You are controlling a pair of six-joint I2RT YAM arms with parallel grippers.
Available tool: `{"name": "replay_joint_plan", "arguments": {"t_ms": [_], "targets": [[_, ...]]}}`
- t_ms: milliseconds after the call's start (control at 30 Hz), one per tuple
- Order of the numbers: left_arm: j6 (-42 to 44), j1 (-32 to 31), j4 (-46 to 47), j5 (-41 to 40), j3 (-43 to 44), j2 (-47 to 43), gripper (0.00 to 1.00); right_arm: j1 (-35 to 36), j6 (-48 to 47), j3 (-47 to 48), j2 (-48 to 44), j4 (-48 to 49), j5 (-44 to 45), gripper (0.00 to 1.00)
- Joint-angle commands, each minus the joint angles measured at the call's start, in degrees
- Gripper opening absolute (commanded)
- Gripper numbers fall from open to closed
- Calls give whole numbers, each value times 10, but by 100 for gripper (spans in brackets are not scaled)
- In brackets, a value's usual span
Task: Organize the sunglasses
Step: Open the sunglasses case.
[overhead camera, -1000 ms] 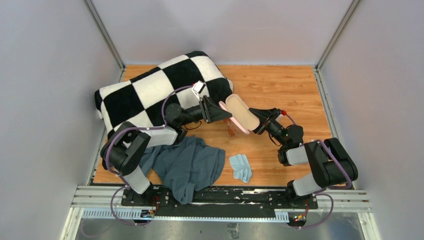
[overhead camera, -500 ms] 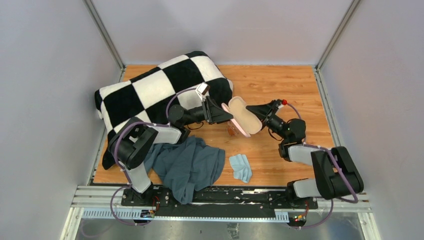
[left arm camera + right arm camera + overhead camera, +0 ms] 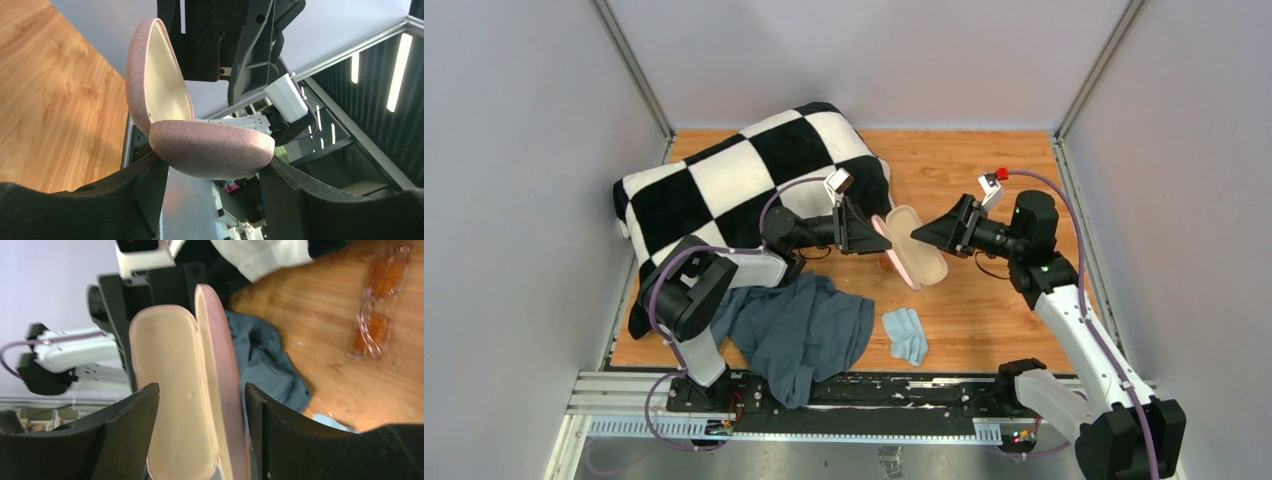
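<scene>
The pink glasses case (image 3: 911,246) hangs open above the table, its cream inside facing right. My left gripper (image 3: 870,234) is shut on the case's lower shell (image 3: 212,149), one finger on each side. My right gripper (image 3: 922,234) stands open just right of the case; its fingers (image 3: 134,417) flank the open lid (image 3: 172,385) without clamping it. The sunglasses (image 3: 377,315), with orange lenses, lie on the wood under the case. From above only a sliver of the sunglasses (image 3: 885,263) shows.
A black-and-white checkered blanket (image 3: 734,180) covers the back left. A dark blue-grey garment (image 3: 799,330) lies in front of the left arm, with a small light-blue cloth (image 3: 906,335) beside it. The wooden table (image 3: 1004,170) is bounded by grey walls.
My right gripper has opened, let go of the case lid and stayed just beside it as its arm rose. The left gripper keeps hold of the case.
</scene>
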Motion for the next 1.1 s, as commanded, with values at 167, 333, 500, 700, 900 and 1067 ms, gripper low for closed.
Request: {"name": "replay_joint_plan", "arguments": {"t_ms": [167,333,500,700,900,1067], "targets": [[-1,1,-13,78,22,-5,0,-7,-176,61,11,-193,-62,57],[-9,2,-7,93,27,0,0,-6,-195,67,34,-199,-90,49],[-21,0,5,98,30,9,0,-7,-203,61,38,-201,-101,33],[-39,1,20,102,39,27,3,-7,-205,53,34,-204,-84,0],[-26,6,-10,92,43,36,69,-14,-186,29,11,-203,-20,0],[39,30,-93,69,20,7,99,-67,-152,-13,-37,-203,12,0]]}}
